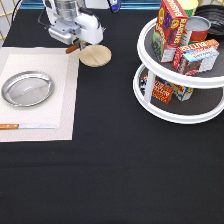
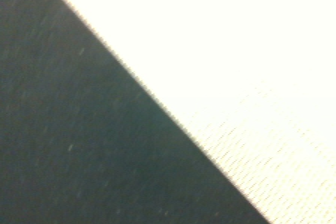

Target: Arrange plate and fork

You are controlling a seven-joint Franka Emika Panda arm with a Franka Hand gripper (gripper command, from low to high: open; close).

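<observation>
Black table (image 1: 115, 170) across the whole exterior view; white placemat (image 1: 37, 92) at the exterior view's left. Two-tier white turntable (image 1: 150, 107) at the exterior view's right: upper tier loaded with a red box (image 1: 169, 27), a can (image 1: 196, 30) and a smaller box (image 1: 196, 56); lower tier loaded with small packets (image 1: 162, 91). Plate (image 1: 27, 89) flat on the mat, left of mat centre, nothing on it. Knife (image 1: 27, 126) on the mat below the plate, handle toward the exterior view's left. Coaster (image 1: 95, 55) on the table just beside the mat's upper right corner. Gripper (image 1: 75, 42) low at the exterior view's top, over the mat's upper right corner, just left of the coaster. Short orange-brown handle end, taken as the fork (image 1: 73, 49), protruding under the gripper at the mat edge; tines hidden. Finger state: nearly closed, most likely on something. Wrist view only: close diagonal boundary between dark table (image 2: 67, 150) and woven mat (image 2: 262, 100); none of the other items visible there.
</observation>
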